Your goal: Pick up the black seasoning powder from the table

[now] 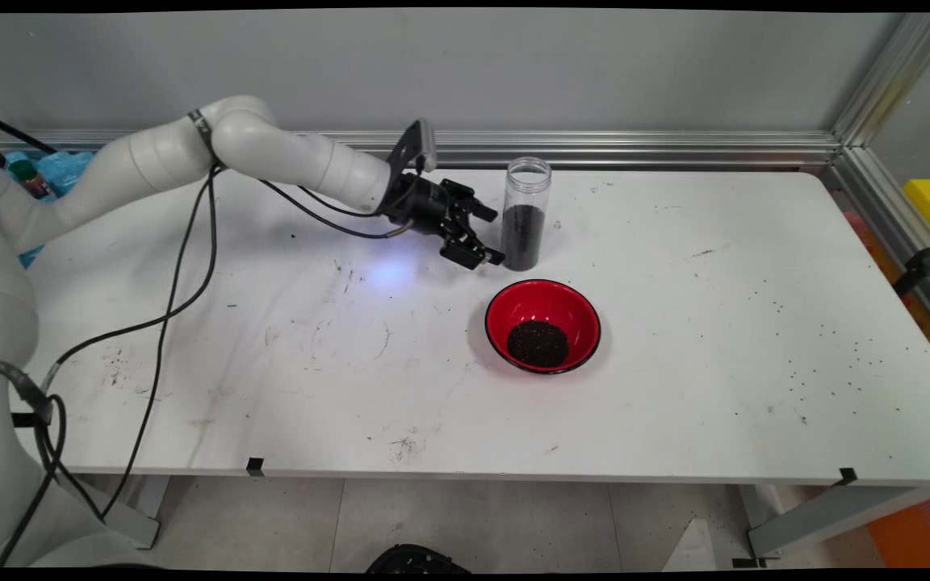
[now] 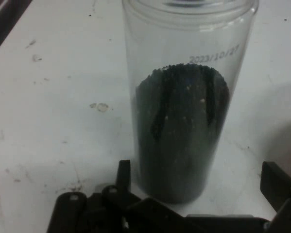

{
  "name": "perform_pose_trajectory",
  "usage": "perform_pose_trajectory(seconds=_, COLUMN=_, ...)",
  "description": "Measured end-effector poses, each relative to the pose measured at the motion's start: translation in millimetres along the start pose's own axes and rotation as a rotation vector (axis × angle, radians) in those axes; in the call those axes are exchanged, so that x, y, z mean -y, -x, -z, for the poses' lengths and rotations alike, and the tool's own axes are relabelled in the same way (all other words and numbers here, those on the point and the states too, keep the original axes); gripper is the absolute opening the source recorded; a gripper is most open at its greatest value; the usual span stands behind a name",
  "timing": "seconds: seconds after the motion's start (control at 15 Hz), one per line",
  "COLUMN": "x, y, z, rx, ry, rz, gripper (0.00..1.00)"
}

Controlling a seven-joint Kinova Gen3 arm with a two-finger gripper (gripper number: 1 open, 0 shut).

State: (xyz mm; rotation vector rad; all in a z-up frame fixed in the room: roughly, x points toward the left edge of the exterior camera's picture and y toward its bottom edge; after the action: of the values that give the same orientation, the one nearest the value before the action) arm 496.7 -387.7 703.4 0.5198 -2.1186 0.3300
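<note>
White surface (image 1: 675,387), speckled with stray grains: the gripper (image 1: 488,236) gapes wide just short of the upright jar (image 1: 525,214), gripping nothing. A careless nudge could topple that tall jar toward the red bowl (image 1: 543,325), spilling its dark grains.

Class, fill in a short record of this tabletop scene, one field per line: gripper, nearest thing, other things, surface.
gripper: black two-finger gripper, open, fingers just short of the jar, not closed on it
nearest thing: clear jar, upright, no lid, partly filled with dark grains
other things: red bowl nearer the camera than the jar, apart from it, small heap of dark grains inside
surface: white table, scuffed, stray grains scattered at right
</note>
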Motion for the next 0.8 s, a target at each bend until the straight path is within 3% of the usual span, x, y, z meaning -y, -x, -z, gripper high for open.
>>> perform_pose_trajectory(seconds=0.8, x=6, y=2, z=-36, rx=-0.012, ry=-0.003, rz=0.008, gripper=1.0)
